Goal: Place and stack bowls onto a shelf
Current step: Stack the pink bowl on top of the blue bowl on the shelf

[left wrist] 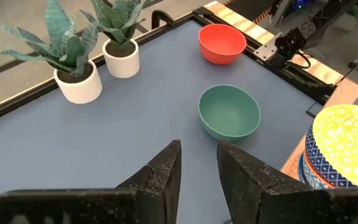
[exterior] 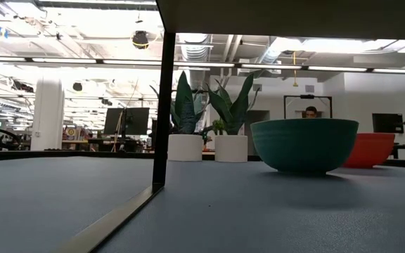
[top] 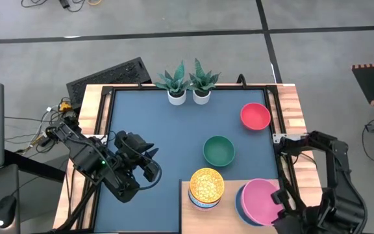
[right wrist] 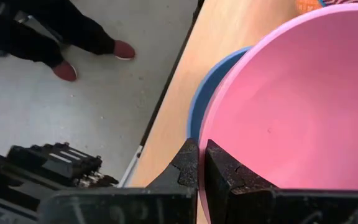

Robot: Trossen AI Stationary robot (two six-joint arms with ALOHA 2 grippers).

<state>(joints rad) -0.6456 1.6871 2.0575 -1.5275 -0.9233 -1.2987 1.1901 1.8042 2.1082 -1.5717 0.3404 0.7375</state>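
pale shelf under pink bowl, its rim pinched between closed right fingers; left fingers slightly apart, empty

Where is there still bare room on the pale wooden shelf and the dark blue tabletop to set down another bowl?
Pale wood-grain shelf: bare room in front of the yellow patterned bowl stack, and a narrow strip between it and the pink bowl, which the right claw pinches. Dark blue tabletop: wide bare patch between the two white plant pots, the plain green bowl and the left claw.
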